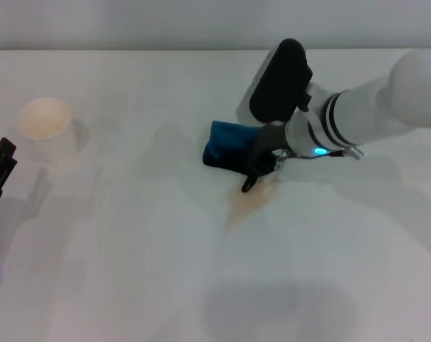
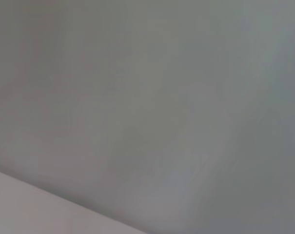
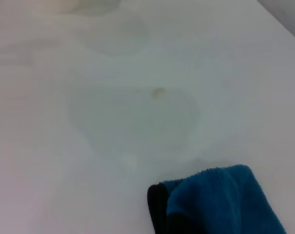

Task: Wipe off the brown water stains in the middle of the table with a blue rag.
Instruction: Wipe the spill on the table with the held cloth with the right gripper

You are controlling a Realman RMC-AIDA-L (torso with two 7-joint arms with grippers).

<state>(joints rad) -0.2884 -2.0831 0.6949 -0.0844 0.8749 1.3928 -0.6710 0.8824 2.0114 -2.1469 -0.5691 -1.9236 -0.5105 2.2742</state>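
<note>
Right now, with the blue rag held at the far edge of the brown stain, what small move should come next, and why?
Probably drag the blue rag toward the robot across the brown stain. The right gripper holds the rag on the table, and the stain lies just near of it, unwiped. The left gripper is parked at the left edge.

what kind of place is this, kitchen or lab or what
Probably a lab test bench, not a kitchen: a plain white table holds only a white paper cup, the brown water stains and the blue rag in the right gripper.
</note>
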